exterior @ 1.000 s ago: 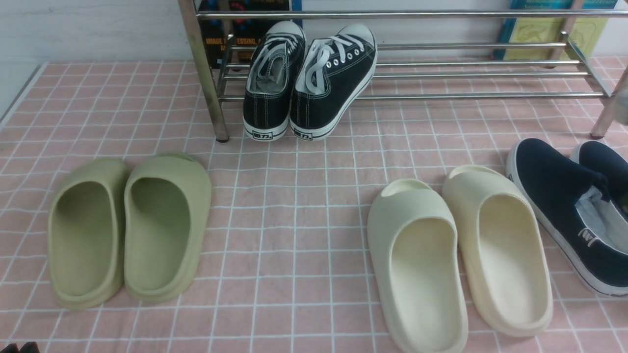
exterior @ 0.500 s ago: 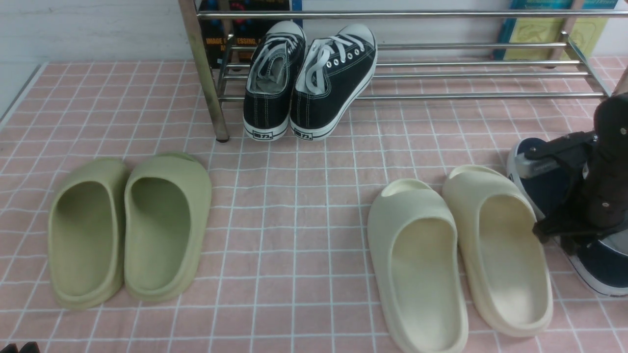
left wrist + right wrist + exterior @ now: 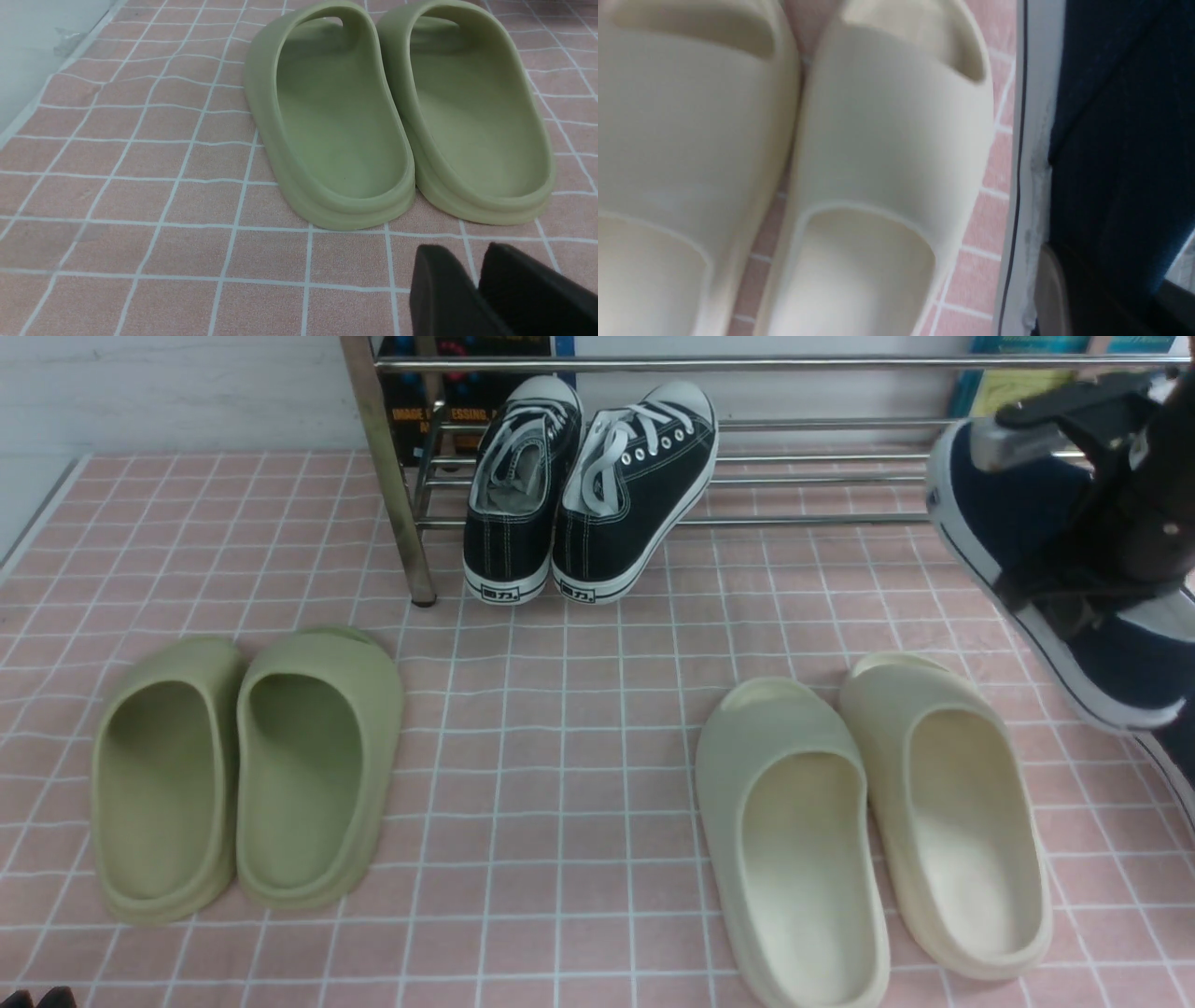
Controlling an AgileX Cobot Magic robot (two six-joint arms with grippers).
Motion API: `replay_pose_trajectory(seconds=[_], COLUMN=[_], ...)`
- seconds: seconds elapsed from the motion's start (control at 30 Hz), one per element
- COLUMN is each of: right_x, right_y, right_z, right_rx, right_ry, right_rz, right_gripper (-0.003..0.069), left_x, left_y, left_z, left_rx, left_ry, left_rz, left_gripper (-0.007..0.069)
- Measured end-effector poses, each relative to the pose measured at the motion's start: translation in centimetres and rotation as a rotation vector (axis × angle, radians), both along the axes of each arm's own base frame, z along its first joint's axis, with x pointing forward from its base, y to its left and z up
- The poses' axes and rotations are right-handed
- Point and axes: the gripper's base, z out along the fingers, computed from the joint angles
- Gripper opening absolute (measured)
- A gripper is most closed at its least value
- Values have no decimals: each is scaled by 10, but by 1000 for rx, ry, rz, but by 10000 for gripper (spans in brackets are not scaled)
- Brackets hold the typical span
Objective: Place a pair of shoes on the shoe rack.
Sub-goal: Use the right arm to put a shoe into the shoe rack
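The right gripper (image 3: 1036,513) is clamped on one navy shoe (image 3: 1111,663) and holds it in the air above the pink checked cloth (image 3: 579,709), at the right edge of the front view. The shoe hangs tilted, with its white-soled toe up near the right part of the shoe rack (image 3: 812,481) and its heel lower and nearer the robot. It is not resting on the bars. In the right wrist view the shoe's white sole edge and navy side (image 3: 1111,116) fill one side, with the cream slides (image 3: 878,140) on the cloth below. Only a sliver of the other navy shoe (image 3: 1178,761) shows at the right border of the front view, down on the cloth. The cream slides (image 3: 868,831) lie side by side on the cloth, near the held shoe and nearer the robot. A pair of black sneakers (image 3: 588,485) leans on the left part of the rack, heels on the cloth. A pair of green slides (image 3: 243,775) sits on the left, well apart from the rest. The left gripper (image 3: 479,289) hovers low over the cloth just short of the green slides (image 3: 402,116). Its two dark fingers (image 3: 444,289) are close together with nothing between them, and it cannot be told whether they are fully closed.
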Motion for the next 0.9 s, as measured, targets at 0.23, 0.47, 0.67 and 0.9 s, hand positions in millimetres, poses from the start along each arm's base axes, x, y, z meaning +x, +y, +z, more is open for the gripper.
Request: replay_pose_trajectory(seconds=[0.23,0.47,0.67,0.9], right_x=[48,100,126,152], right_y=[14,26,31,37], right_z=[-9,-32,-36,-47], right_rx=[16,18,34,79], right_ry=[37,27,-58,-198], right_rz=[26,27,29,7], right_gripper=[20,20,20,20], left_x=[0,0,0,0], left_y=[0,0,0,0], left_z=[0,0,0,0], left_rx=[0,0,0,0], left_ry=[1,1,1,1], left_rz=[0,0,0,0], left_gripper=[178,181,181,190])
